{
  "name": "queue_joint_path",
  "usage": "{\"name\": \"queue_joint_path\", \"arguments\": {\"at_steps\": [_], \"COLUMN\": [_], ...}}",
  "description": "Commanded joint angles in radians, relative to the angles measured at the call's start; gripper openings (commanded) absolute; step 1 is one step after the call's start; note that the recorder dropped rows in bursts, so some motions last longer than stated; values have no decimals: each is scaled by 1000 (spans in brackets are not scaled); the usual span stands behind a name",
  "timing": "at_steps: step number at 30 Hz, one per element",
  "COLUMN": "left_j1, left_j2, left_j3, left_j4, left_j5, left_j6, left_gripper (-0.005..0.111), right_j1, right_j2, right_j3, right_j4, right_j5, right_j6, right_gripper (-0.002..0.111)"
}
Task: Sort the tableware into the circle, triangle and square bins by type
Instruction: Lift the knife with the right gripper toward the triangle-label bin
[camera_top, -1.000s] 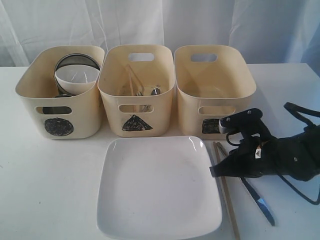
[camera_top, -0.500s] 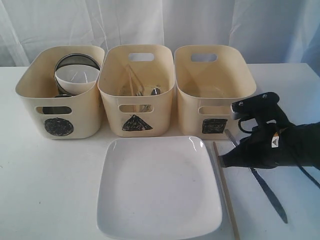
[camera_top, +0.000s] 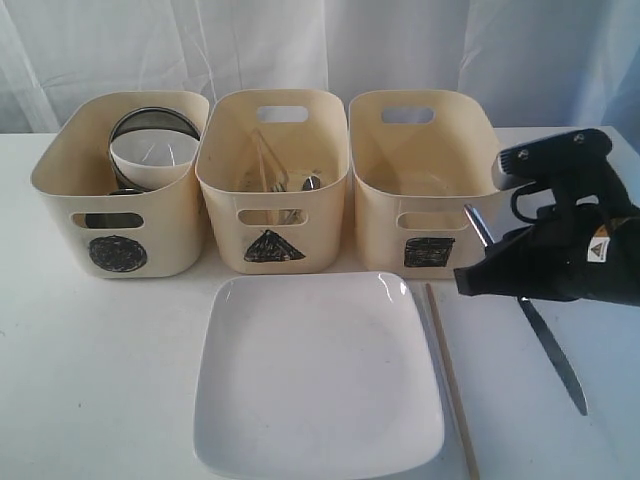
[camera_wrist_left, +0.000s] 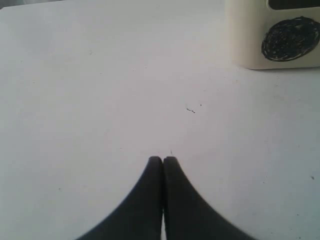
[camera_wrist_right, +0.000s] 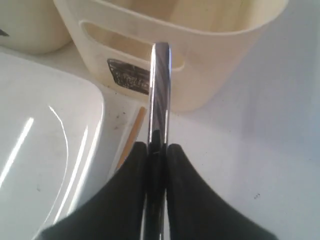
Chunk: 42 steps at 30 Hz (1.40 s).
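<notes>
My right gripper is shut on a steel knife and holds it off the table, right of the square bin. The knife's end points at that bin's front. A large square white plate lies in front of the bins, with a wooden chopstick along its right edge. The circle bin holds a small white bowl and steel ware. Cutlery lies in the triangle bin. My left gripper is shut and empty over bare table.
The three cream bins stand in a row at the back of the white table. A white curtain hangs behind them. The right arm's black body hovers at the right edge.
My right gripper has risen and moved right and back with the knife, lifting it off the table. The chopstick and plate stayed put.
</notes>
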<state>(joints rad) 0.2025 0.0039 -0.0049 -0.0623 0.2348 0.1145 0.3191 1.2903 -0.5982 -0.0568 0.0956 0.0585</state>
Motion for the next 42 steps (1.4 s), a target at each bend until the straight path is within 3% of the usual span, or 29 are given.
{"name": "queue_joint_path", "arguments": {"at_steps": [1,11,17,29,42], "left_j1": [-6,-6,-6,-6,-6], "left_j2": [-4,-4,-4,-4,-4], "left_j3": [5,5,5,5,5], "left_j4": [-11,-11,-11,-11,-11], "left_j5": [-3,-3,-3,-3,-3], "left_j6": [-3,-3,-3,-3,-3], "left_gripper": [0,0,0,0,0], "right_j1": [0,1,85,221,231], "right_j2": [-59,-125,-125,-61,174], "right_j3": [1,1,-30,-224,-449], "right_j4": [23,62,62,62,62], "right_j5": [-6,-27,-57,-121,-227], "right_j6": [2,2,2,2,2], "right_gripper": [0,0,0,0,0]}}
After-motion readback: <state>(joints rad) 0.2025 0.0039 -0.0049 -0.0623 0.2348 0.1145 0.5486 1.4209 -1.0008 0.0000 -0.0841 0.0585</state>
